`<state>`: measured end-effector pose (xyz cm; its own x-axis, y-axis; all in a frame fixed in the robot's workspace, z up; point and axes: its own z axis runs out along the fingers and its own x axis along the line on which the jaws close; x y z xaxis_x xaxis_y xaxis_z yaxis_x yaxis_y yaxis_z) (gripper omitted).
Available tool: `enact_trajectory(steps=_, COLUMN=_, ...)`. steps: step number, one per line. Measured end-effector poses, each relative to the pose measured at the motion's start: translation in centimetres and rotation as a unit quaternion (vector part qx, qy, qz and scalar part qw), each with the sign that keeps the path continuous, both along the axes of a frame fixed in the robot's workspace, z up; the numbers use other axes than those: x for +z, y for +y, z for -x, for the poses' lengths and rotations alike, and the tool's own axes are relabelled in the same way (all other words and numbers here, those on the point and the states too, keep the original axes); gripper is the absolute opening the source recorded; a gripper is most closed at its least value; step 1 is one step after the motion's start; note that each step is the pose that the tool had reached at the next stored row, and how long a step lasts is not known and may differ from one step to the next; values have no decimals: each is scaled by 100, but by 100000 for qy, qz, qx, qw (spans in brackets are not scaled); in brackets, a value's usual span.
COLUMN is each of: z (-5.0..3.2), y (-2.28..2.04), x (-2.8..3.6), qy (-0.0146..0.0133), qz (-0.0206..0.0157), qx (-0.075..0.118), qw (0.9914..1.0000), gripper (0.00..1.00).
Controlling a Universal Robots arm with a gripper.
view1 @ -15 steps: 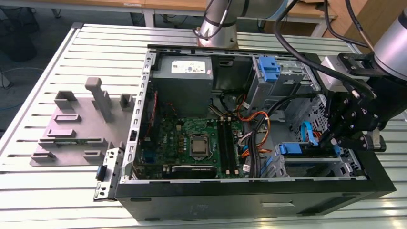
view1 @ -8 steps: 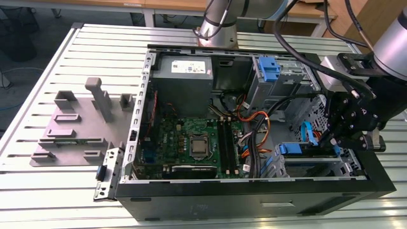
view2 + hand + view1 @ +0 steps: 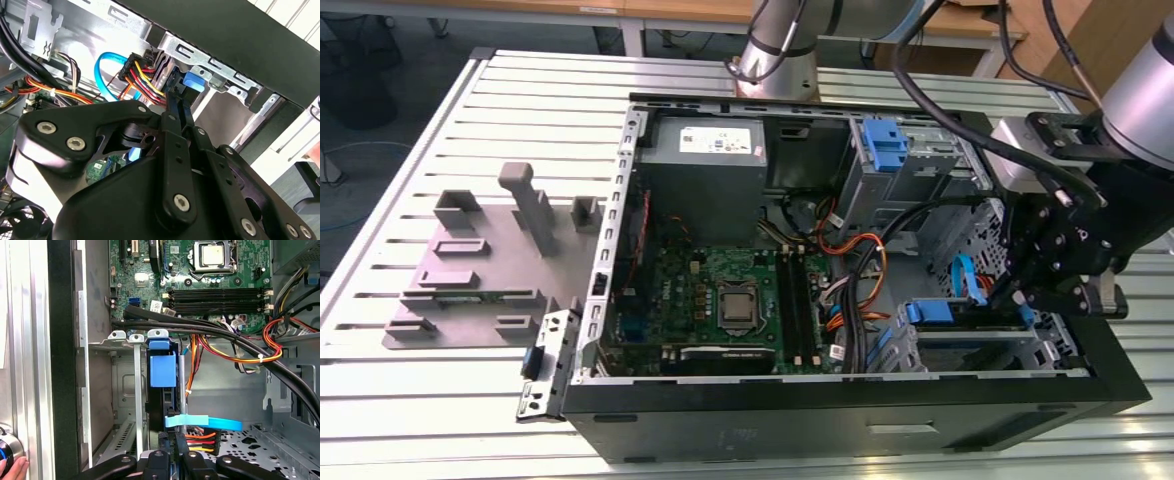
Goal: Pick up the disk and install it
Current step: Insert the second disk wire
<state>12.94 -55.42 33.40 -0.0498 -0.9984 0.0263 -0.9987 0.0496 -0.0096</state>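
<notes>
On the slatted table, at the exterior view's left, sits a grey fixture plate w/ upright blocks. A small metal bracket lies just beside the case. Next comes the open PC case, lying on its side. Inside it, the PSU w/ a white sticker is at the far end, and the green mobo w/ its CPU socket is near it. Then comes a bundle of orange, black and red cables. A bare blue bracket sits in the upper drive cage. Toward the exterior view's right, the gripper hangs inside the case over the lower drive bay, w/ a blue SATA cable just beside it. In the first wrist view the disk stands on edge in that bay, btwn metal cage rails, blue rail tab toward the mobo. The gripper is at its near end, by the red-yellow power wires. Whether the gripper clamps the disk or sits loose can't be told.
</notes>
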Motion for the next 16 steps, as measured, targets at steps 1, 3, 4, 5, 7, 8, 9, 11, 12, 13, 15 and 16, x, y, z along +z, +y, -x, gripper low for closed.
enact_trajectory(steps=1, z=0, y=0, x=-3, qy=-4, qz=-3, qx=1, qw=100000, gripper=16)
enact_trajectory(steps=3, z=0, y=0, x=-9, qy=-11, qz=12, qx=-1, qw=100000, gripper=16)
enact_trajectory(steps=4, z=0, y=0, x=-13, qy=-14, qz=22, qx=-2, qw=100000, gripper=16)
enact_trajectory(steps=5, z=0, y=0, x=-16, qy=-14, qz=30, qx=-2, qw=100000, gripper=16)
enact_trajectory(steps=7, z=0, y=0, x=-19, qy=-15, qz=14, qx=-3, qw=100000, gripper=16)
enact_trajectory(steps=8, z=0, y=0, x=-21, qy=-16, qz=0, qx=0, qw=100000, gripper=16)
enact_trajectory(steps=9, z=0, y=0, x=-21, qy=-15, qz=-1, qx=0, qw=100000, gripper=16)
enact_trajectory(steps=11, z=0, y=0, x=-21, qy=-16, qz=0, qx=-1, qw=100000, gripper=16)
enact_trajectory(steps=12, z=0, y=0, x=-21, qy=-16, qz=-4, qx=0, qw=100000, gripper=16)
enact_trajectory(steps=13, z=0, y=0, x=-18, qy=-14, qz=-22, qx=-1, qw=100000, gripper=16)
enact_trajectory(steps=15, z=0, y=0, x=-9, qy=-11, qz=-78, qx=-3, qw=100000, gripper=16)
enact_trajectory(steps=16, z=0, y=0, x=-3, qy=-11, qz=-73, qx=-3, qw=100000, gripper=16)
